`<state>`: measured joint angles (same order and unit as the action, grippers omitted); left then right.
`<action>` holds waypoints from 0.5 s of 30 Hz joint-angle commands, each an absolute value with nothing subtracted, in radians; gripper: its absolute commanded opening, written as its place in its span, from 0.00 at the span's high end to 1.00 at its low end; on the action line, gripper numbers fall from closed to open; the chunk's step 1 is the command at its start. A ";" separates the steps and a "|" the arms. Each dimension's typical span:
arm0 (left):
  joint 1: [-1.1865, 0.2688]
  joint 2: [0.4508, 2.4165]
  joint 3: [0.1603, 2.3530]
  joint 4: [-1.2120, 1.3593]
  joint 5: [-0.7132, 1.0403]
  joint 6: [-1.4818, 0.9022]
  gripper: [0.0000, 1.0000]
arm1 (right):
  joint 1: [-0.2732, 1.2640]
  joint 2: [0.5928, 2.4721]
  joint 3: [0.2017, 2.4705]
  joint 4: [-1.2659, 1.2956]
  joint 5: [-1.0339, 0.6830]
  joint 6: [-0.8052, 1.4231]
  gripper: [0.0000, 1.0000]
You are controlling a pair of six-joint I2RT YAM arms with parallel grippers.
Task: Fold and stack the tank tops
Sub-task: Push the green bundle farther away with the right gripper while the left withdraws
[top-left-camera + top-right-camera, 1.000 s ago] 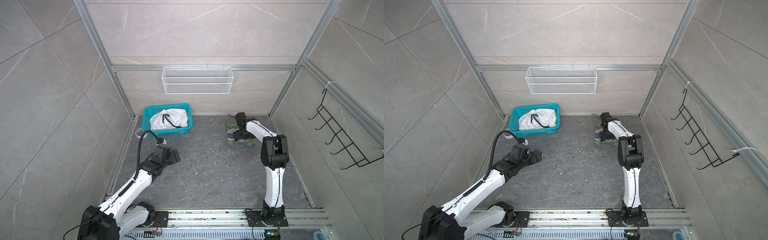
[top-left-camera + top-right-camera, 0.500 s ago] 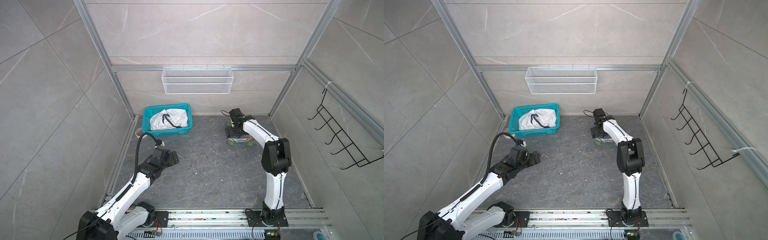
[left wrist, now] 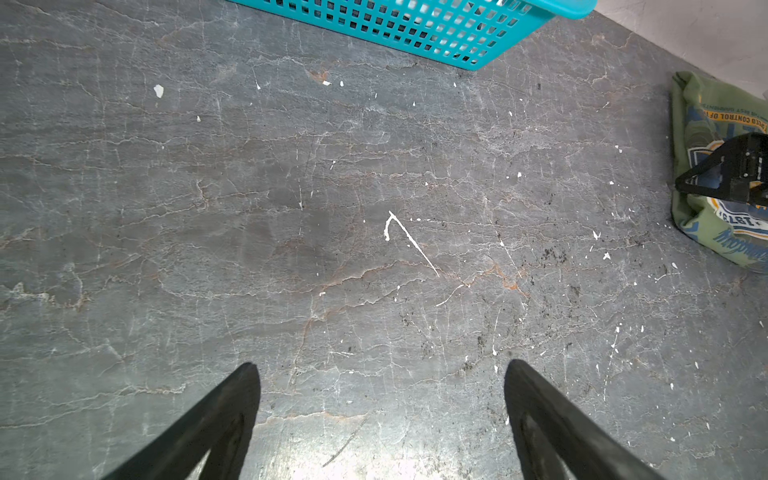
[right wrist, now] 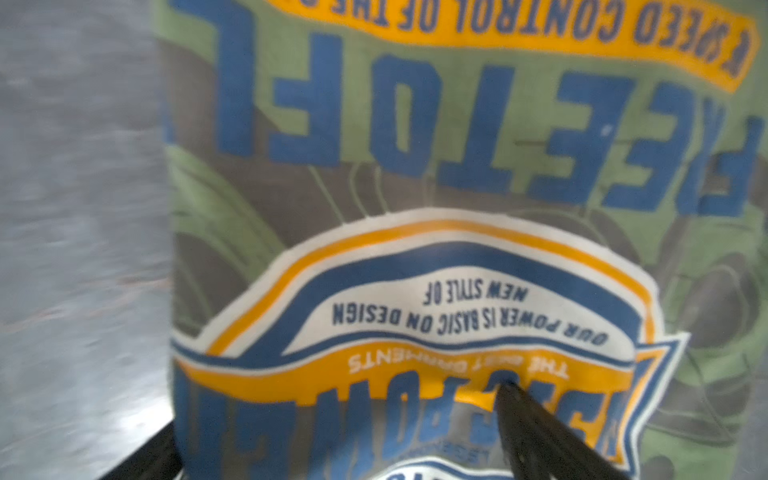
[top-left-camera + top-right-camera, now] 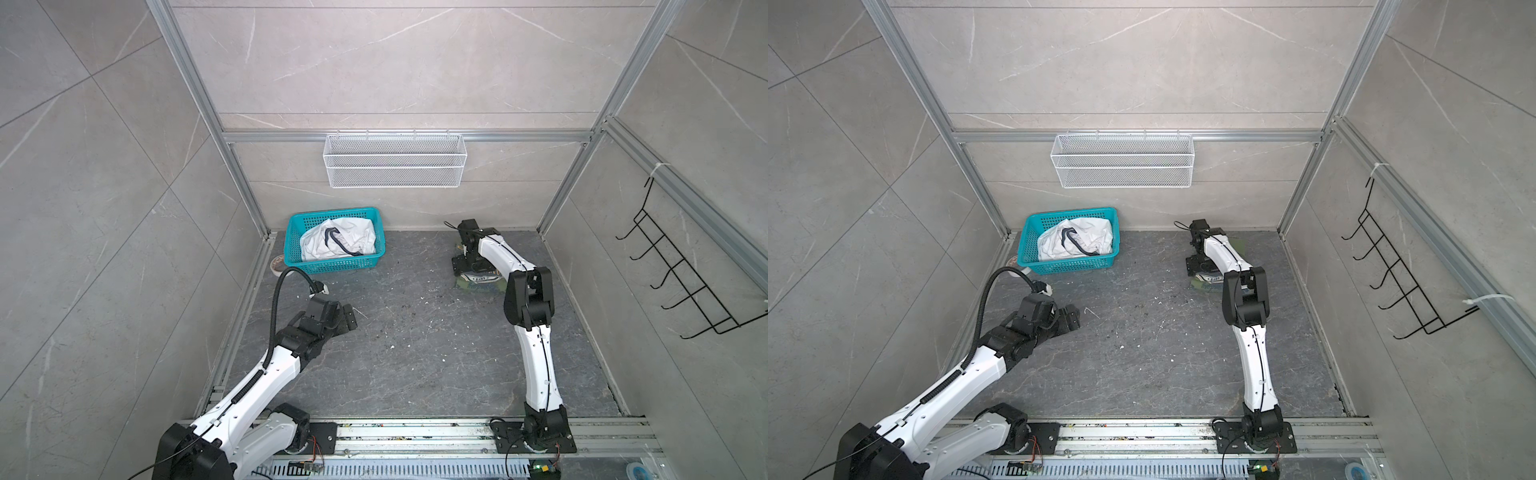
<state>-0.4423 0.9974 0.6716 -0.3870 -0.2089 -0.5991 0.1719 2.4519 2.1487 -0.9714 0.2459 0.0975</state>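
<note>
The olive green tank top (image 5: 478, 281) (image 5: 1207, 285) lies folded on the grey floor at the back right, its blue and yellow graphic (image 4: 415, 291) facing up. My right gripper (image 5: 463, 264) (image 4: 336, 407) hovers low over it, open; one finger (image 4: 540, 432) rests over the print and the other stands off the cloth's edge. The white tank top (image 5: 338, 243) (image 5: 1075, 241) sits crumpled in the teal basket (image 5: 336, 264) (image 5: 1067, 266) at the back left. My left gripper (image 5: 349, 322) (image 3: 378, 368) is open over bare floor in front of the basket, holding nothing.
A white wire shelf (image 5: 395, 166) hangs on the back wall. A black hook rack (image 5: 685, 291) is on the right wall. A tape roll (image 5: 277, 264) lies left of the basket. The arms' rail (image 5: 415, 432) runs along the front edge.
My right gripper has slid a little leftward over the olive tank top. The left arm has dropped slightly toward the front. Both grippers stayed open.
</note>
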 commanded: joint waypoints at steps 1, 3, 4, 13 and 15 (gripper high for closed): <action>-0.437 0.973 0.661 -0.405 -0.233 -0.584 0.06 | 0.125 2.486 2.174 -1.049 0.273 0.117 0.00; -0.437 0.978 0.661 -0.407 -0.235 -0.583 0.06 | 0.106 2.485 2.184 -1.055 0.275 0.116 0.01; -0.437 0.981 0.662 -0.407 -0.235 -0.580 0.06 | 0.099 2.485 2.192 -1.059 0.275 0.114 0.01; -0.434 1.062 0.753 -0.421 -0.197 -0.556 0.06 | 0.112 2.386 2.168 -1.055 0.212 0.096 0.01; -0.435 1.084 0.795 -0.437 -0.202 -0.544 0.06 | 0.132 2.347 2.107 -1.029 0.187 0.110 0.01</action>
